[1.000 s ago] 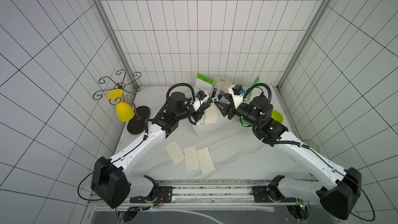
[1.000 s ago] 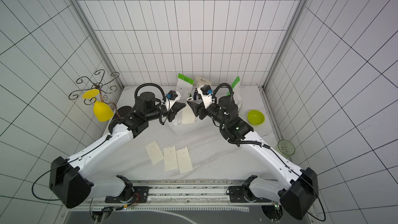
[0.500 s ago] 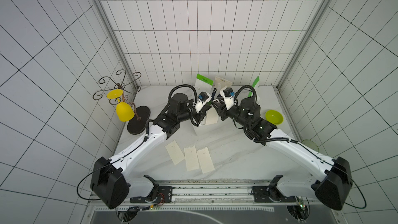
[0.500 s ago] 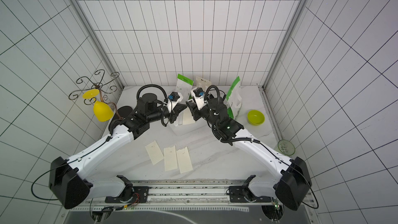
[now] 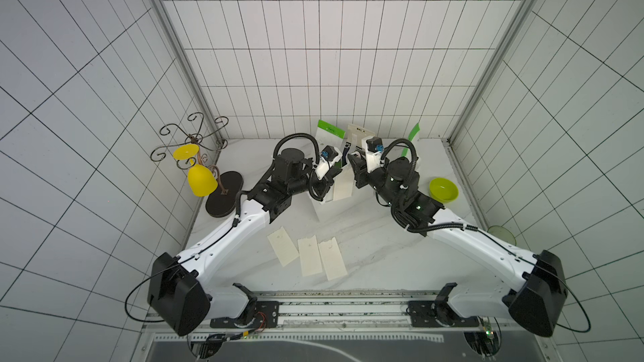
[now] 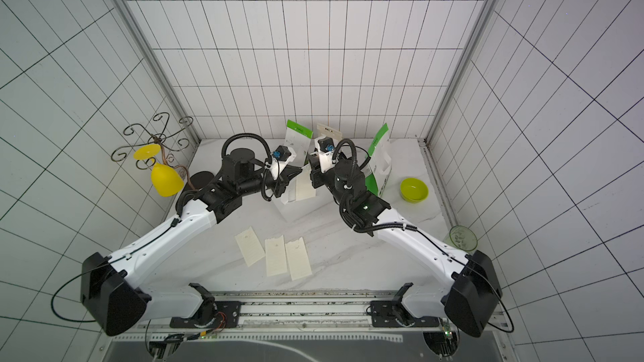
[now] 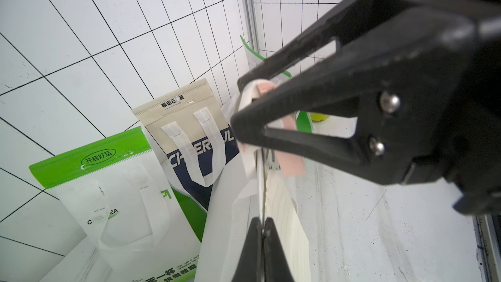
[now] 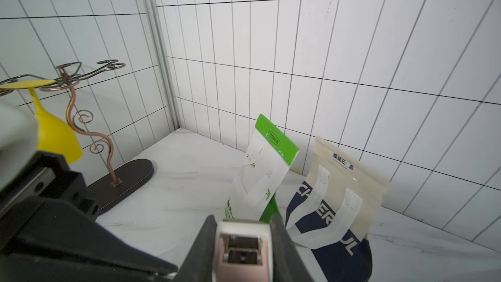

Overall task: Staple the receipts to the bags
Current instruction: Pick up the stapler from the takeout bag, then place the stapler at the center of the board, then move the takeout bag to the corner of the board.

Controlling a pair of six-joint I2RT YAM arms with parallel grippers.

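My left gripper (image 7: 262, 229) is shut on the edge of the plain white bag (image 7: 230, 212) and a cream receipt (image 7: 287, 226) pressed against it, holding both upright above the table. My right gripper (image 8: 243, 219) is shut on a pink and white stapler (image 8: 241, 250), whose mouth sits at the top edge of that bag and receipt (image 5: 343, 186). Three more receipts (image 5: 309, 255) lie flat near the table's front. A white-and-green bag (image 5: 327, 135) and the navy bag (image 5: 359, 134) stand near the back wall. Another white-and-green bag (image 6: 378, 165) stands behind my right arm.
A green bowl (image 5: 443, 190) sits on the table at the right. A yellow glass (image 5: 200, 179) hangs from a metal scroll rack (image 5: 223, 198) at the left wall. A clear green cup (image 5: 501, 235) is at the right edge. Tiled walls enclose three sides.
My right arm has swung left, uncovering the green bowl, and its jaws have narrowed on the stapler. The left gripper has stayed shut on the bag and receipt.
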